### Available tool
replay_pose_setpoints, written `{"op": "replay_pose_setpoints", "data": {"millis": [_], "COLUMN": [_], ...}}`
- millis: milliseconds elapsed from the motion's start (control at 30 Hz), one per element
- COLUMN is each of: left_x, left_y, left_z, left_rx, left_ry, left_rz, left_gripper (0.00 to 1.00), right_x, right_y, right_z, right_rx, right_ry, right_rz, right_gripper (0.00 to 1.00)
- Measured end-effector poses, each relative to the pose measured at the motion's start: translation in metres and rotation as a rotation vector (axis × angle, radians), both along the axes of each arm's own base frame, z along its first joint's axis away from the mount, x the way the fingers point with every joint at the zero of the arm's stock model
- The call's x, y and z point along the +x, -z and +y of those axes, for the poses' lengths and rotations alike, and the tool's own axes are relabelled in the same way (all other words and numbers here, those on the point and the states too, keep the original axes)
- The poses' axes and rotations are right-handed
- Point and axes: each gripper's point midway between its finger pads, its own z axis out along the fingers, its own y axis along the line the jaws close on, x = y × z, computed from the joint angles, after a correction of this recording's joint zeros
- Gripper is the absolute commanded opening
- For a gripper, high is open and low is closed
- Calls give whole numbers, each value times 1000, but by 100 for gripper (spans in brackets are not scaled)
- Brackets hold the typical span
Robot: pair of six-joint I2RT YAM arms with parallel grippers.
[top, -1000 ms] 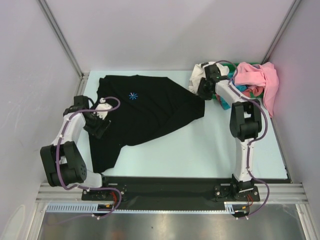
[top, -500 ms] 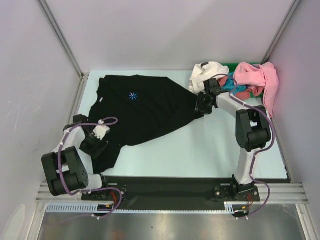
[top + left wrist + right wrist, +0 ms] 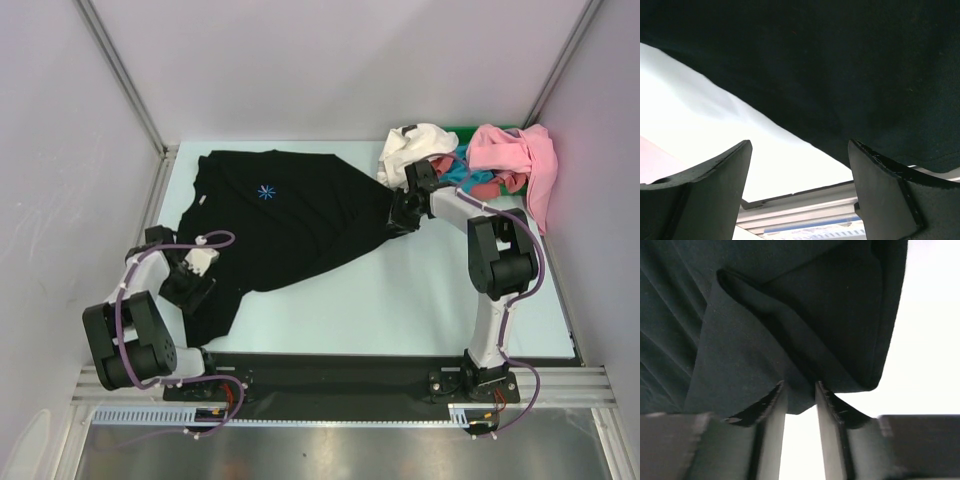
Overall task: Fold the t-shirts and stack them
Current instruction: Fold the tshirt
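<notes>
A black t-shirt (image 3: 290, 220) with a small light-blue starburst lies spread and skewed on the table. My right gripper (image 3: 400, 215) is at its right corner. In the right wrist view a folded edge of the black cloth (image 3: 765, 315) sits between the narrow jaws of the gripper (image 3: 800, 387), which is closing on it. My left gripper (image 3: 190, 287) stands open low at the shirt's near-left part. In the left wrist view the black cloth (image 3: 840, 60) lies beyond the wide-apart fingers (image 3: 800, 150), with nothing between them. White (image 3: 415, 145), teal (image 3: 465, 172) and pink (image 3: 515, 155) t-shirts are heaped at the back right.
The pale table (image 3: 400, 300) is bounded by white walls on the left, back and right. A metal rail (image 3: 340, 385) runs along the near edge, also seen in the left wrist view (image 3: 805, 207). The heap of shirts sits just behind my right arm.
My right gripper came from the heap down to the black t-shirt's right corner and its jaws narrowed onto the cloth. My left arm drew back toward the near-left edge, staying open.
</notes>
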Motion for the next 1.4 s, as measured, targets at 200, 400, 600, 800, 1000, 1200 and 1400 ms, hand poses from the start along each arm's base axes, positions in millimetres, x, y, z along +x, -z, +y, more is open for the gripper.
{"op": "replay_pose_setpoints", "data": {"millis": [200, 400, 600, 800, 1000, 1200, 1400], "left_x": [10, 13, 25, 25, -17, -45, -53], "left_y": [-5, -5, -14, -22, -4, 10, 22], "left_z": [3, 0, -13, -35, -69, -70, -70], "left_rx": [4, -14, -75, -124, -103, -76, -8], "left_ry": [0, 3, 34, 172, 485, 615, 663], "left_rz": [-22, -26, -63, -87, -2, 82, 85], "left_gripper": [84, 83, 83, 85, 91, 95, 27], "right_x": [-5, -12, -33, -90, -145, -169, -182], "right_y": [4, 6, -22, -40, -23, -27, -35], "right_z": [1, 3, -5, -24, -41, -57, -62], "right_rx": [11, 26, 24, 16, -11, -14, -4], "right_ry": [1, 5, 14, 26, 44, 82, 93], "right_rz": [20, 39, 17, 30, 157, 185, 183], "right_gripper": [15, 0, 0, 0, 0, 0, 0]}}
